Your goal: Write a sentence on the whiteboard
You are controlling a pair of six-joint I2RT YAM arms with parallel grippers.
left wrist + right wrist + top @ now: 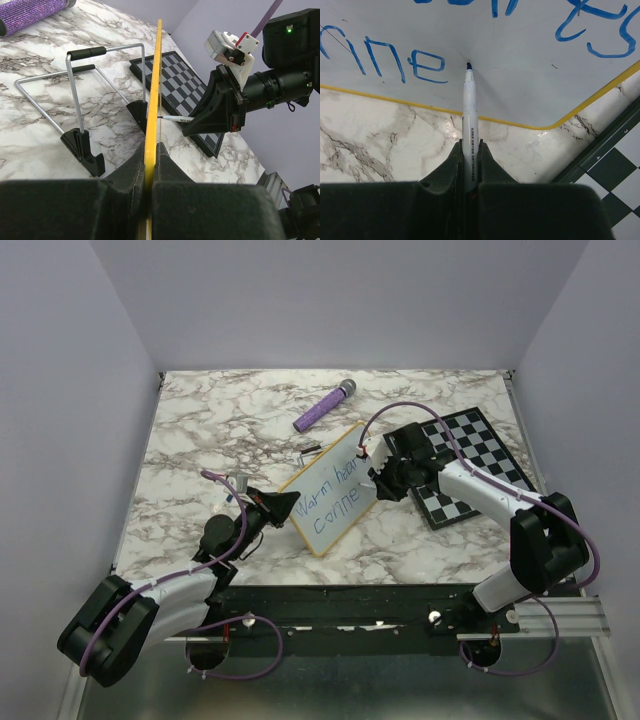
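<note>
Your right claw point(470, 148) is closed tight on the marker point(469, 100), whose tip sits at the whiteboard point(530, 55) just after "Conne" in the sentence point(395, 62). Your left claw point(149, 152) is clamped on the whiteboard's yellow edge, propping it mid-surface point(190, 430) beside the chessboard point(480, 455). The whiteboard looks light, stiff and tippy, so hold it by the rim and press gently.

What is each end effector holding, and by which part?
Left end effector: the whiteboard, clamped on its yellow frame edge. Right end effector: a white marker, held by the barrel, tip pointing at the board.
</note>
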